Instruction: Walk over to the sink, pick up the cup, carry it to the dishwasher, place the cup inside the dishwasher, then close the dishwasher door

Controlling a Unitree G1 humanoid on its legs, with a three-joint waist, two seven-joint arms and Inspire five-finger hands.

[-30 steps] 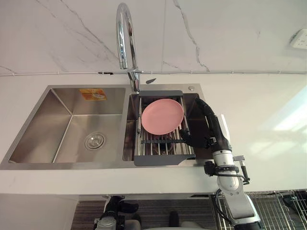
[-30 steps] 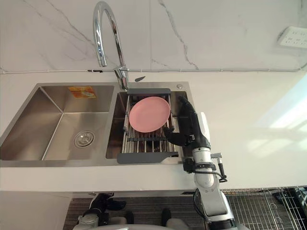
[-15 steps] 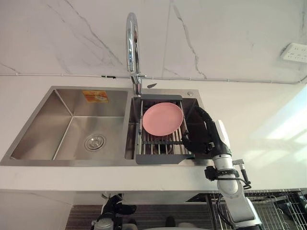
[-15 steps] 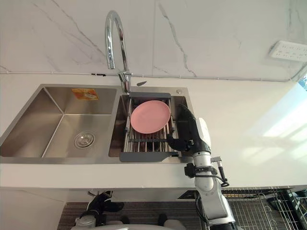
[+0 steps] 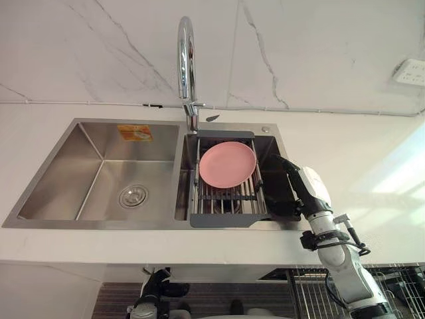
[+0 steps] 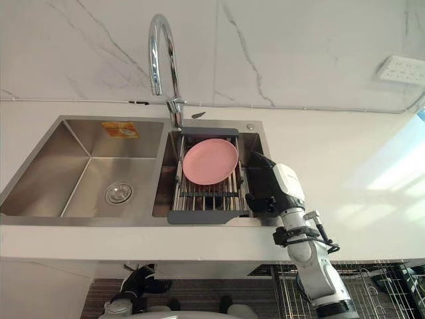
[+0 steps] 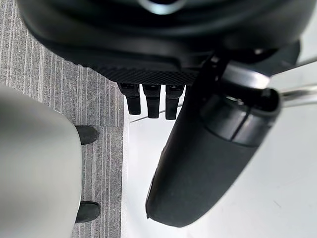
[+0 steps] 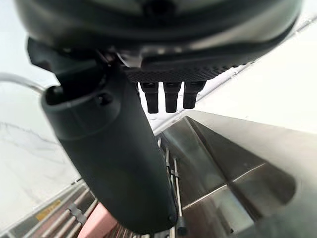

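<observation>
Now my right hand hangs over the right end of the sink, fingers straight, holding nothing. In the sink's right half, a pink plate lies on a rack, just beside my hand. I cannot tell where the cup is; maybe my hand hides it. I think a cup is light, hard and slippery when wet, so I would wrap round its side. My left hand hangs loose.

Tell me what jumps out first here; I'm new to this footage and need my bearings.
A pink plate rests on a dish rack in the right basin of the sink, below a tall chrome faucet. The robot's right hand, open, hangs over that basin's right edge, beside the rack.
</observation>
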